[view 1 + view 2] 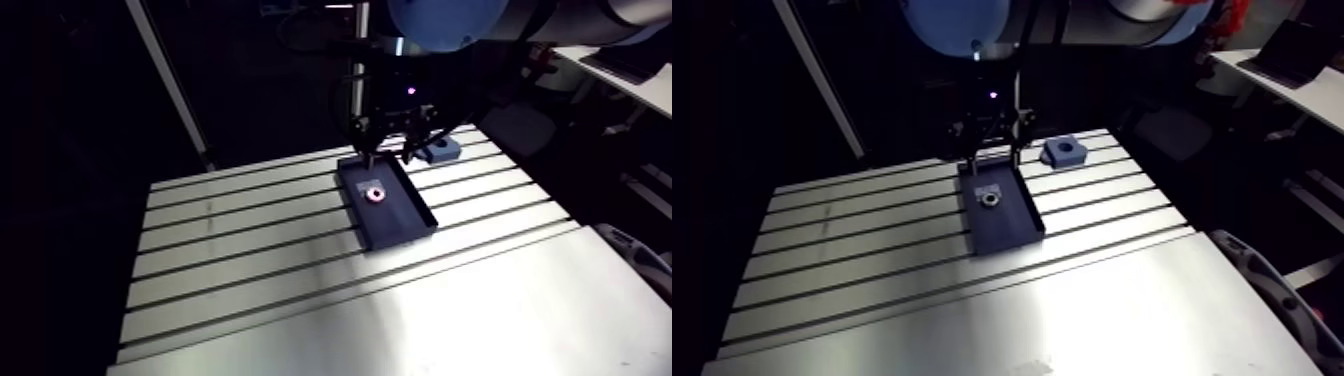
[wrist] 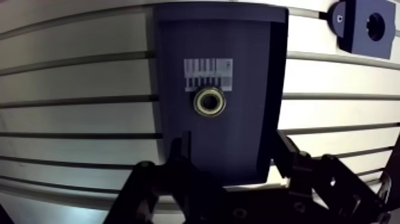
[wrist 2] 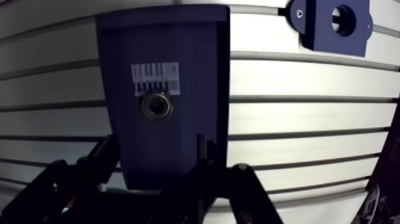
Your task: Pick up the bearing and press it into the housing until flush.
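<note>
Lying flat with its bore facing up, the bearing (image 2: 209,102) sat on the floor of a dark blue tray (image 2: 250,59), just beside a barcode label (image 2: 208,73). We saw nothing else in the tray. The bearing lay ahead of the gripper (image 2: 234,146), roughly in line with the gap between its fingers, which were spread wide and held nothing. We judged that a short advance and descent would reach it. The housing (image 2: 364,27), its bore empty, rested on the surface (image 2: 77,83) off the tray's far corner.
</note>
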